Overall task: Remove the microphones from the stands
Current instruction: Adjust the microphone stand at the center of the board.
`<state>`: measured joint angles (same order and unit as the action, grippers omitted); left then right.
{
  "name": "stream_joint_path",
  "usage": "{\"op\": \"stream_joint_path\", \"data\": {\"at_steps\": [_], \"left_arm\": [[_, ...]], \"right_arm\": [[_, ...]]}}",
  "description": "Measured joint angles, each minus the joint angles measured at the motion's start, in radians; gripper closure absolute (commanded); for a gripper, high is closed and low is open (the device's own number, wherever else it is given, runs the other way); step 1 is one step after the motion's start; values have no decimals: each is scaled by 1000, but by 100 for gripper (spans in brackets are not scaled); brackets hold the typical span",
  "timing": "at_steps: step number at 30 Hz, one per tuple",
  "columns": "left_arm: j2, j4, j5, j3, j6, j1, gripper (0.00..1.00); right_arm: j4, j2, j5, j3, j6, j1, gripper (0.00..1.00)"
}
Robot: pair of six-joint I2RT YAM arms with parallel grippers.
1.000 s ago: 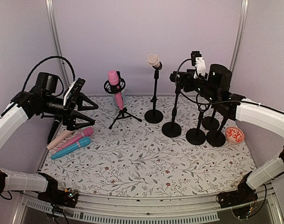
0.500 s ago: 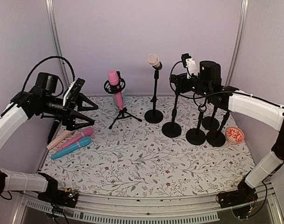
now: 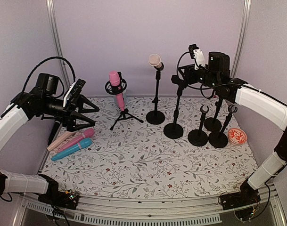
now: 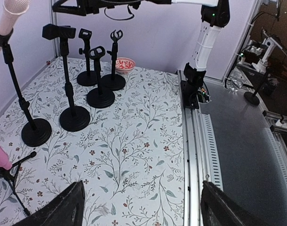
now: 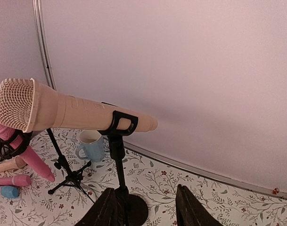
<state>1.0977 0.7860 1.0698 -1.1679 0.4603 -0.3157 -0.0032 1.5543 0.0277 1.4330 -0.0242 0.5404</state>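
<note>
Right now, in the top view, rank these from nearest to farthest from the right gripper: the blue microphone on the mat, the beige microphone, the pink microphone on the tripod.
From the right gripper:
1. Beige microphone, clipped in its stand, just to the left.
2. Pink microphone, on the tripod, farther left at the back.
3. Blue microphone, lying on the mat at the far left.

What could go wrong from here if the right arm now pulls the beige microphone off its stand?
The beige mesh-headed microphone sits in a black clip on a thin round-based stand. A sideways pull may tip it, and the left gripper is far off by the left wall, not steadying it. The tall empty black stand appears close by the right gripper, so the arm could knock it over on approach.
</note>
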Motion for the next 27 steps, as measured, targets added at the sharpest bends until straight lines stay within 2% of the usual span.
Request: {"op": "stream_joint_path", "data": {"at_steps": [10,20,25,26,27], "left_arm": [[4,19,15,0,8,0,20],[11,29,24,-6,11,0,22],[15,31,32,-8,11,0,23],[15,31,36,-8,11,0,23],[15,32,39,-8,11,0,22]], "right_arm": [[-35,44,25,-22,-1,-4,85],[-7,48,72,-41,0,-5,89],[7,44,74,-53,-4,-5,87],[7,44,74,-53,-5,-5,80],[8,44,75,-53,-8,-5,66]]}}
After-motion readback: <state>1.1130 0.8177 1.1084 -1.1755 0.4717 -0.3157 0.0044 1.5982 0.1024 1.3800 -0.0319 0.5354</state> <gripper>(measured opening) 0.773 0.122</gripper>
